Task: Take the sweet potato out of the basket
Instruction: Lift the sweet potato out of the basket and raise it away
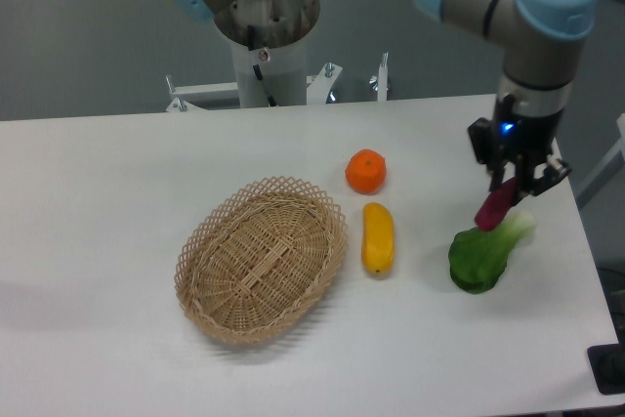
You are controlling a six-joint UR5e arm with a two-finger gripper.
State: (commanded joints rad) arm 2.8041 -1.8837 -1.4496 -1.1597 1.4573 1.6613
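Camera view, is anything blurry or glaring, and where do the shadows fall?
Fixed camera: lighting soft and even, no glare. The basket is sharp, with a faint shadow at its near edge; the gripper holding the sweet potato looks slightly soft.
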